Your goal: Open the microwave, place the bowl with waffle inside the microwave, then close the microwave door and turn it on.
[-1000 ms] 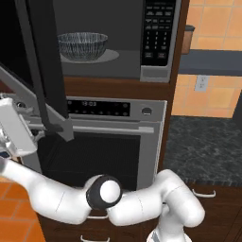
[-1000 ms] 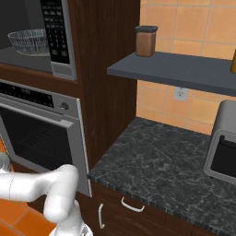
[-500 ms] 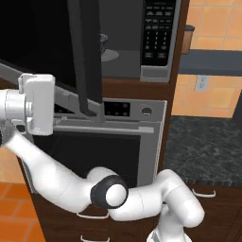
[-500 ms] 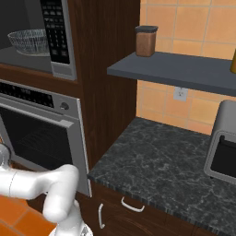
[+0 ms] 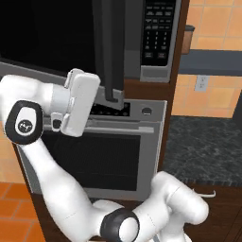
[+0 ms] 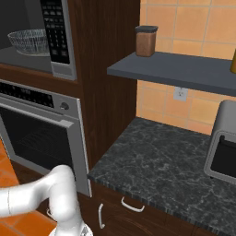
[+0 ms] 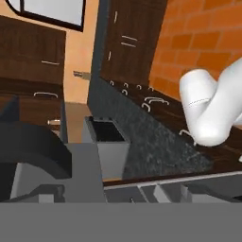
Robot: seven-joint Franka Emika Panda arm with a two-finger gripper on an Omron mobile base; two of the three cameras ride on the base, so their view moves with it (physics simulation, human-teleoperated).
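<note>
In the dark-wood kitchen wall, we are pressing our spread, empty gripper (image 5: 97, 101) against the stiff, heavy microwave door (image 5: 109, 47), best pushed near its free edge.

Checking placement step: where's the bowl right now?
In the right base view the bowl sits inside the microwave, at upper left, just left of the keypad and above the oven.

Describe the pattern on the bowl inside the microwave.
Fine dark-and-white ribbed stripes on the bowl, clearest in the right base view.
</note>
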